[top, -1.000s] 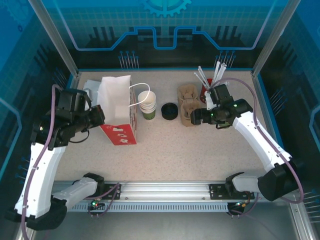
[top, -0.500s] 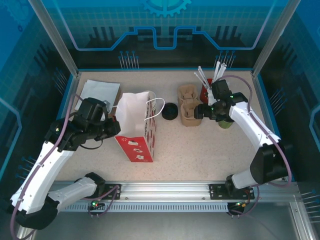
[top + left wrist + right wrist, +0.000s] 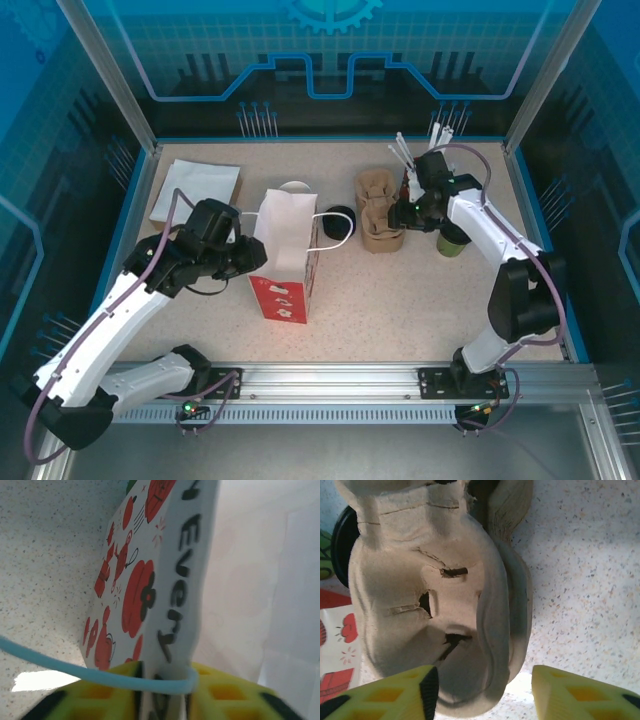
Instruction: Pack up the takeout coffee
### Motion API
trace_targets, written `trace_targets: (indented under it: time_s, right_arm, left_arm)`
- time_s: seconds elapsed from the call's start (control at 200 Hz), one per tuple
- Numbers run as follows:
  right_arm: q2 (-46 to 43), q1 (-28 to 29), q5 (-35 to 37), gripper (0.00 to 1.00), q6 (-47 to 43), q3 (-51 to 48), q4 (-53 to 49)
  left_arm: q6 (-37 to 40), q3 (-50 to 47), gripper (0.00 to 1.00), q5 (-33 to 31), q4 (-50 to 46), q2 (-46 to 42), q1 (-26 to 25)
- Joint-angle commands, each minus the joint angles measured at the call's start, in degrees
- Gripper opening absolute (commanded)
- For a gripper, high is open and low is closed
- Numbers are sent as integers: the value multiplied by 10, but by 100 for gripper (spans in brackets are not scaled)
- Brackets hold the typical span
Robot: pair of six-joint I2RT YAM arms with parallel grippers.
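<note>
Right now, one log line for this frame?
left hand: paper bag edge between fingers | right hand: open, straddling pulp cup carrier | green cup: on table, not bagged

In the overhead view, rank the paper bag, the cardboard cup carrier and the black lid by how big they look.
1. paper bag, clearly the largest
2. cardboard cup carrier
3. black lid, the smallest, though the bag's handle crosses in front of it
</note>
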Motion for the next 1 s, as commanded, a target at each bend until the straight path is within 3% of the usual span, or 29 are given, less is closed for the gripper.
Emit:
trace_targets:
  time_s: [0.0,0.105,0.385,0.57,0.78,0.996]
  right_arm:
    - [13,-10,-1,42,-2,21,5]
    - [20,-12,0,33,-4,24,7]
    - [1,-18,-7,6,-10,25,7]
    - [-45,-27,-35,1,6,18,5]
    - [-138,-62,-117,0,55,-24,36]
    - [-261,-87,-204,0,125,-43,105]
  left_arm:
    - [-8,-1,43,9,23,-14,-4]
    - [6,21,55,1,1,-26,-4]
    - [35,97,62,-46,-39,-68,-3]
    - [58,122,63,-44,-18,-67,-4]
    - [63,113,65,-4,76,-69,-4]
    - [63,96,65,103,238,-59,-4]
